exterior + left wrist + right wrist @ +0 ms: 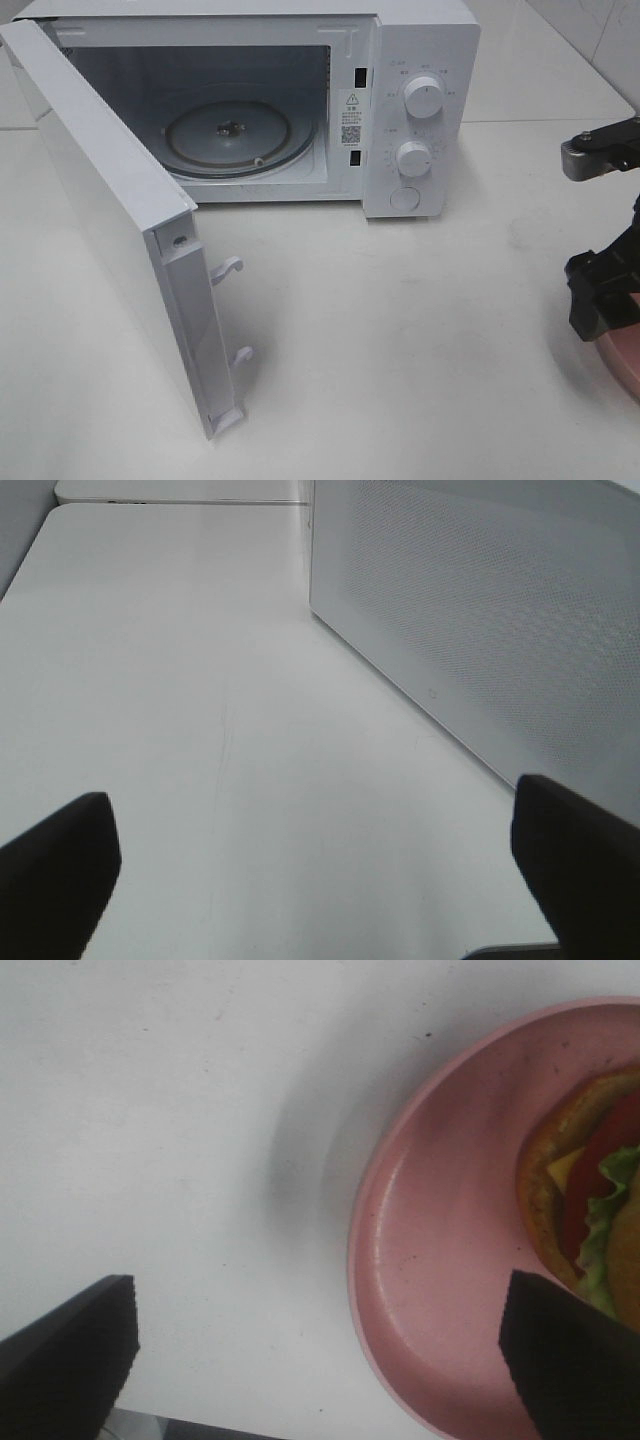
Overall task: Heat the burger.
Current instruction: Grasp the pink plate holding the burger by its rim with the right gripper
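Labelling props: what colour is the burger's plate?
Pink; the plate shows best in the right wrist view.

A white desk (400,350), faintly scuffed, fills the scene, with a seam (540,121) crossing its far part. A pale tiled surface (612,40) shows beyond. Light is soft, shadows faint.

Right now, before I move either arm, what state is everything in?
White microwave: door wide open.
Glass turntable: bare.
Pink round plate: resting on the white table, loaded.
Tan-bunned layered burger: on the plate, outside the microwave.
Left gripper: open, empty.
Right gripper: open, empty, over the plate's rim.
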Controlling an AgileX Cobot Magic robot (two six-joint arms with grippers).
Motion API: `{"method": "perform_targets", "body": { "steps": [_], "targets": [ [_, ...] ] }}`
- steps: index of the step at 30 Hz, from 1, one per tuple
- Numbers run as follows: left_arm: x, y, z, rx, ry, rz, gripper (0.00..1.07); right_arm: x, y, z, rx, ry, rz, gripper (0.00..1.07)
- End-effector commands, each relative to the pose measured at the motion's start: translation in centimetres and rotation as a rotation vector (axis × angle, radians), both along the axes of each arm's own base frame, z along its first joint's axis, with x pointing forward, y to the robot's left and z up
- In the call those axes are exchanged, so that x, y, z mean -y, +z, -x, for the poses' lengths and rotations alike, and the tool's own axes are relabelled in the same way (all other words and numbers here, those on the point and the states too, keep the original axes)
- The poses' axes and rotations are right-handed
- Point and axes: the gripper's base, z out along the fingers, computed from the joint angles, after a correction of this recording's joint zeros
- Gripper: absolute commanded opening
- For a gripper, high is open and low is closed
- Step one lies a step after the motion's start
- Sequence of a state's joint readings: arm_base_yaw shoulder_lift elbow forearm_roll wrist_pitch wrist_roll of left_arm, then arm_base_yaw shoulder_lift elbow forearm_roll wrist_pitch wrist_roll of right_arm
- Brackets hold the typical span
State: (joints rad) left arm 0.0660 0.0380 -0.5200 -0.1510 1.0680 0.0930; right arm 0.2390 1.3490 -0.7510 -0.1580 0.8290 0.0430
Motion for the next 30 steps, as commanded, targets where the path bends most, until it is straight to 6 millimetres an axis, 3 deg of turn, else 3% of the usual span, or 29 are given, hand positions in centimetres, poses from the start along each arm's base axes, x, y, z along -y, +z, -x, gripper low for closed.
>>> {"method": "perform_targets", "body": {
  "steps": [1,30],
  "targets": [
    [0.1,-0.1,0.0,-0.004,-0.002,0.004,1.00,1.0,-1.0,-0.5,-0.036,-0.037,0.016,0.94],
    [0.1,-0.1,0.0,-0.004,-0.002,0.004,1.00,0.8,-9.7,-4.0,-0.171,-0.054,0.007,0.87]
  ]
}}
